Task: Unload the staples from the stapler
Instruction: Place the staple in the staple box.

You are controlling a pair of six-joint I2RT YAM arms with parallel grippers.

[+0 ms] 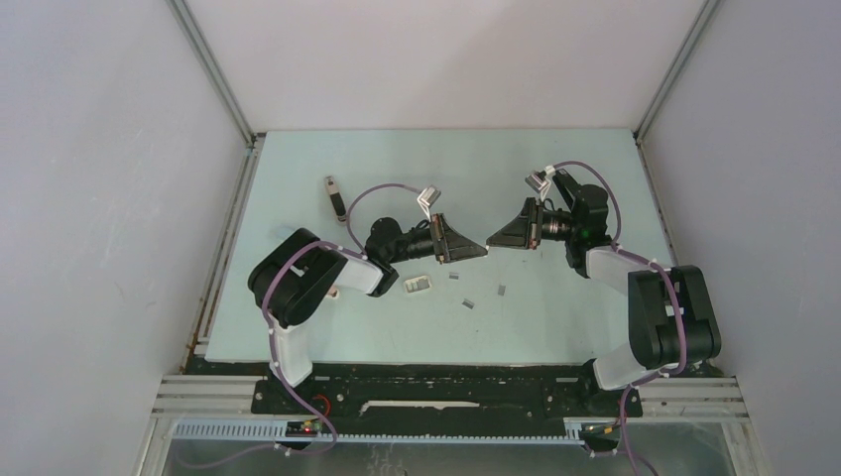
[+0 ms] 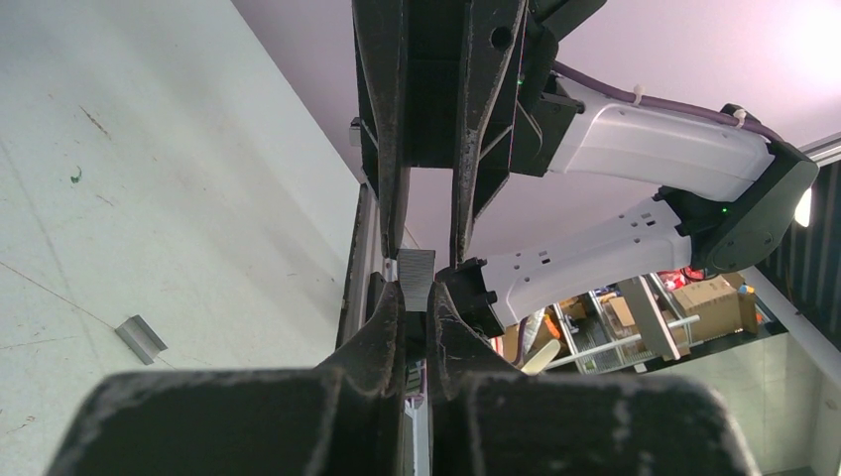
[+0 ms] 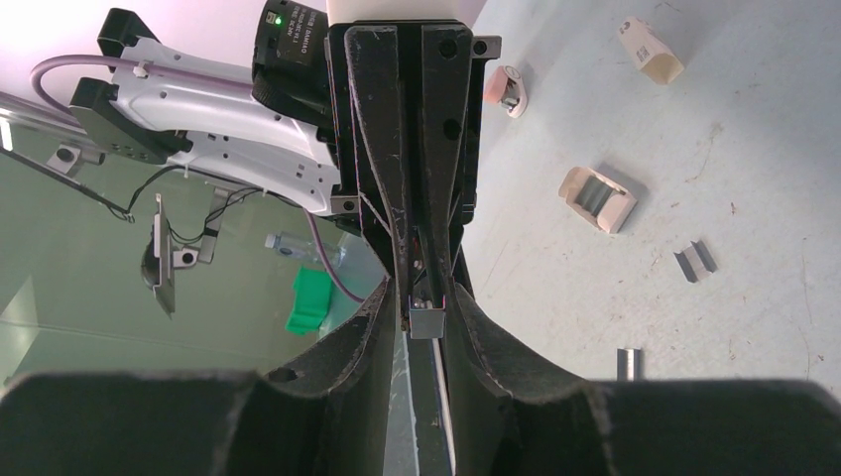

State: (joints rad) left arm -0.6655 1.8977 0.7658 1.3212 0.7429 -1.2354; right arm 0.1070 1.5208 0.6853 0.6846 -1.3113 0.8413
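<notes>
Left gripper (image 2: pixel 415 302) pinched on staple strip (image 2: pixel 417 273); right gripper (image 3: pixel 424 297) narrow around it, we can't confirm contact. Stapler (image 1: pixel 335 196) lies far left.

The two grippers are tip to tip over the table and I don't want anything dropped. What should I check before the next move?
1. Left gripper shut on the staple strip: ok.
2. Right gripper straddling the same strip: ok.
3. Right gripper's hold firm enough for the left to let go: cannot tell.
4. Stapler lying apart at the far left of the table, out of both arms' way: ok.
5. Loose staples and small box on the table near the meeting point, touched by neither gripper: ok.
6. Stapler emptied: cannot tell.
</notes>
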